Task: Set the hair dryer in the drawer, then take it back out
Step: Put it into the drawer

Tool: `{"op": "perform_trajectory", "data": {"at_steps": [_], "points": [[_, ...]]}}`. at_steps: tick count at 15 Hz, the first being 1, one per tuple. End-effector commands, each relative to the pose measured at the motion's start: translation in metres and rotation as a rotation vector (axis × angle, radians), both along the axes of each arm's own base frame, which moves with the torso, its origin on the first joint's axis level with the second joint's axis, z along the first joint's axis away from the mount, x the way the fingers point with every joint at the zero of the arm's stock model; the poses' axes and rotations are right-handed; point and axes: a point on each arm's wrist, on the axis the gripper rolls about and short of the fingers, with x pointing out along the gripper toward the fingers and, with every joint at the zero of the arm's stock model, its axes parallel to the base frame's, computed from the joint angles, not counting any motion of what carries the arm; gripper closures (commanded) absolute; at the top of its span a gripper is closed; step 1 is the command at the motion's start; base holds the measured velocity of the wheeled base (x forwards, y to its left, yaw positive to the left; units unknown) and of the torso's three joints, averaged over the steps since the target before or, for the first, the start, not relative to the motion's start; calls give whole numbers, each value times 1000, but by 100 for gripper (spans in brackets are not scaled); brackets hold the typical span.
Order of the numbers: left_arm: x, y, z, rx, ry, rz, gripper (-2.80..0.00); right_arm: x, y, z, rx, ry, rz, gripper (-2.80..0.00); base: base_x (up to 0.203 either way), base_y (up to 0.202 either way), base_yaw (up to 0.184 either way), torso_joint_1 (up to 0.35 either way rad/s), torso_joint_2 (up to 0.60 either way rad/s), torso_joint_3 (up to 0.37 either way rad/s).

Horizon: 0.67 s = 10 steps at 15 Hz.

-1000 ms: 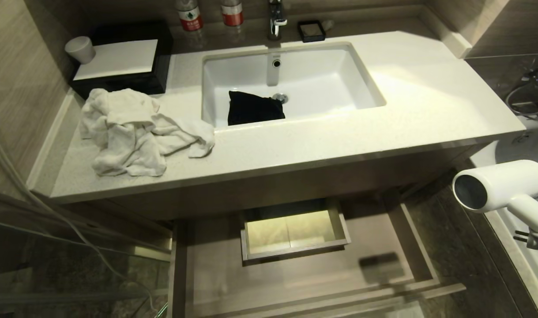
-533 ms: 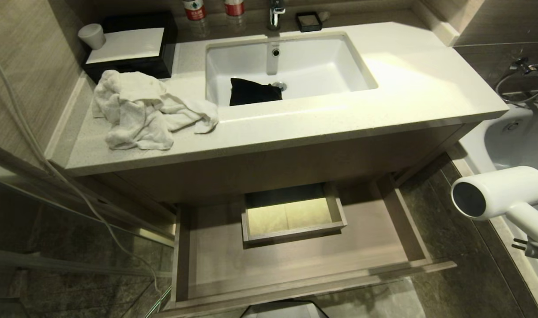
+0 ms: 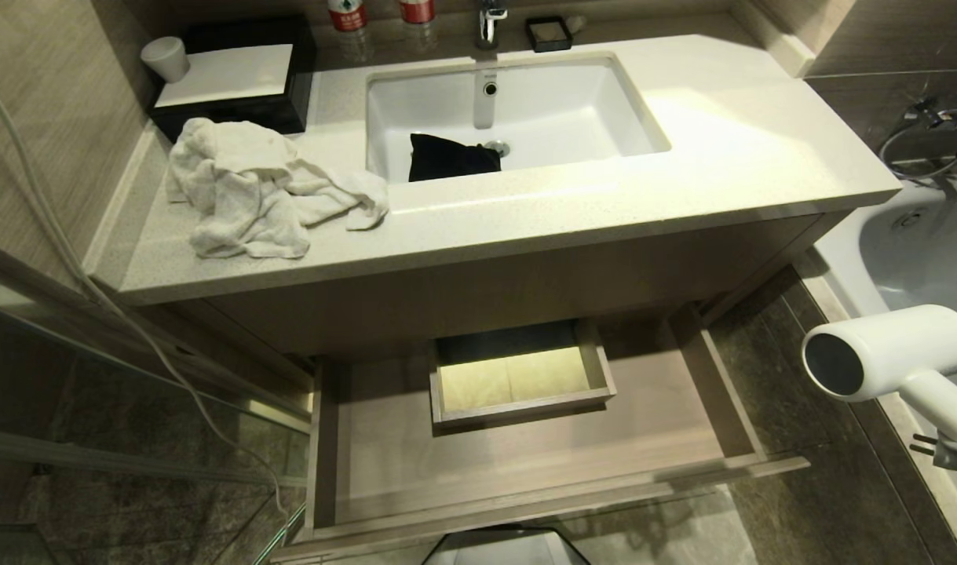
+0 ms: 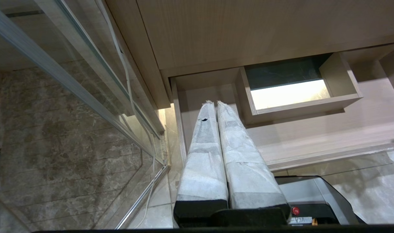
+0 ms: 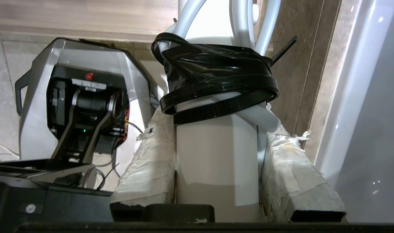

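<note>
Open drawer [image 3: 525, 479] bare inside
Right gripper [image 5: 216, 136] clamps dryer [image 3: 894, 353] by its handle, right of drawer; left gripper [image 4: 215, 104] closed

This was a bathroom, likely a hotel's. A pale stone vanity counter [image 3: 682, 157] held an undermount white sink [image 3: 557, 118] with a chrome faucet [image 3: 490, 20] at the far side. A crumpled white towel [image 3: 250, 188] lay left, a bathtub [image 3: 918, 243] stood right, and a glass shower partition [image 4: 70, 81] rose over marble floor tiles [image 4: 54, 155].
</note>
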Motion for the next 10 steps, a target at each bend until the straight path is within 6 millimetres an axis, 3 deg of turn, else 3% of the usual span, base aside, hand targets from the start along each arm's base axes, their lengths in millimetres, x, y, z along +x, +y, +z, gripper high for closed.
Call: {"op": "perform_trajectory", "data": {"at_steps": [1, 10], "points": [[0, 0, 0, 0, 0, 0, 0, -1, 0, -5, 2, 11, 3, 0, 0, 0, 0, -8, 41, 12], [0, 0, 0, 0, 2, 0, 0, -9, 4, -14, -1, 11, 9, 0, 0, 0, 0, -149, 300, 142]]}}
